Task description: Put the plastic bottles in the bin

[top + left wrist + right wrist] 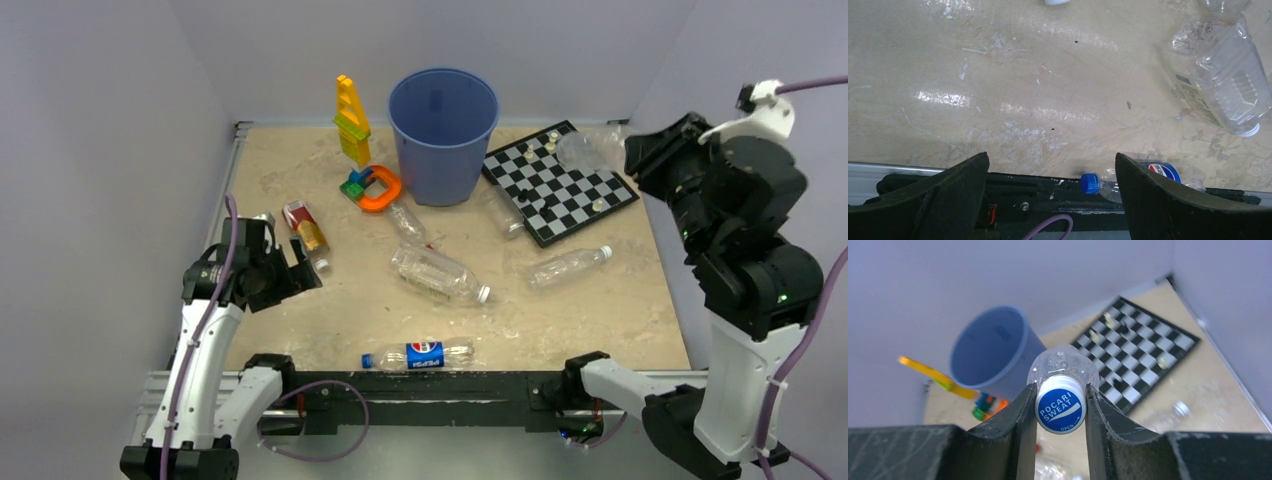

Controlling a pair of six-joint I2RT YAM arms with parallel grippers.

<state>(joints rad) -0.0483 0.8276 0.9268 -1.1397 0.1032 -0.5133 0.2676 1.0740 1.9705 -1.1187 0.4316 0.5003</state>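
Bin (443,135): round, blue, upright, open-mouthed, at the tabletop's far edge.
Pocari Sweat bottle (1063,365): clear, blue-capped, held aloft by the neck in my right jaws.
Pepsi bottle (420,354): on its side at the near edge, cap left.
Large clear bottle (440,274): lying mid-tabletop.
Other clear bottles (568,266): perhaps three, lying flat.

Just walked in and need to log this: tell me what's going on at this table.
The right gripper is shut on a clear Pocari Sweat bottle, held in the air over the chessboard, short of the blue bin. The left gripper is open and empty, low over the near left of the table. Several other bottles, a Pepsi bottle among them, lie on the table, not yet binned.
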